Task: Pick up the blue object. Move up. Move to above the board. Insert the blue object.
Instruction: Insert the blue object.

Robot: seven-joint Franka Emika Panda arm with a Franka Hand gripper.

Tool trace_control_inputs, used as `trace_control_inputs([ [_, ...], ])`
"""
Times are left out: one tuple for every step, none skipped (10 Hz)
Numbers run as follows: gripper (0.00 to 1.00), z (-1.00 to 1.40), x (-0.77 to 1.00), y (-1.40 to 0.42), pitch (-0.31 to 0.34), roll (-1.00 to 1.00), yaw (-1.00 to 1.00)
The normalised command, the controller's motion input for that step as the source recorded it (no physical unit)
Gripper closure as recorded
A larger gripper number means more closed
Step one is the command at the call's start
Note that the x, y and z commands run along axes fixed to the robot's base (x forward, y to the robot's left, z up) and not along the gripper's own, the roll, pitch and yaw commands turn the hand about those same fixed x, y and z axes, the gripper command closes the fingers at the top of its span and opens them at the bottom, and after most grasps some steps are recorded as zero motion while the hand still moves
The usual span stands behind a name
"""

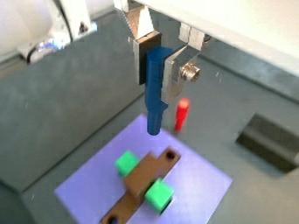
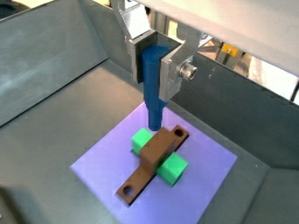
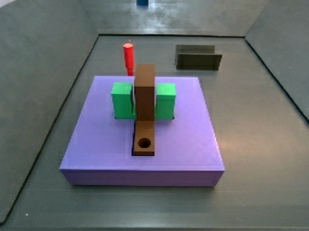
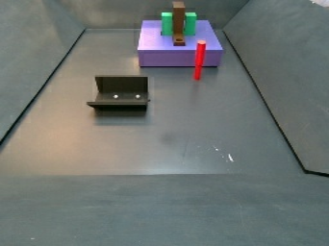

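Through both wrist views I see my end effector (image 1: 160, 66) pinching the blue peg (image 1: 155, 92) between its silver plates, the peg hanging upright with its lower end free in the air. It sits high above the purple slab (image 2: 105, 157), well clear of everything on it; in a wrist view the peg's tip lines up near one of the board's two holed ends, though I cannot tell how closely it is centred over the hole (image 2: 179, 131). The board is a long brown plank with a tall block rising from its middle, lying along the middle of the slab, with a green block (image 3: 122, 100) touching it on the left and another green block (image 3: 165, 102) touching it on the right. In a side view one hole (image 3: 145, 143) is at the plank's near end. The red post (image 3: 128, 58) stands upright on the tabletop (image 4: 180, 125) just beside the slab, and the dark fixture (image 4: 119, 92) stands well apart from both. In a side view only a small blue speck (image 3: 143, 4) at the upper edge shows the peg; the end effector itself is out of frame there.
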Motion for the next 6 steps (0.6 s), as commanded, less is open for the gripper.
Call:
trace_control_inputs([
  [1.00, -0.66, 0.00, -0.94, -0.177, 0.05, 0.21],
  [1.00, -0.79, 0.02, -0.81, -0.113, 0.10, 0.23],
  [1.00, -0.88, 0.18, -0.68, -0.027, 0.18, 0.18],
  [1.00, -0.71, 0.27, -0.60, 0.000, 0.28, 0.13],
  [1.00, -0.66, 0.36, -0.60, 0.043, 0.29, 0.07],
  [1.00, -0.93, 0.35, -0.37, 0.040, 0.14, 0.00],
])
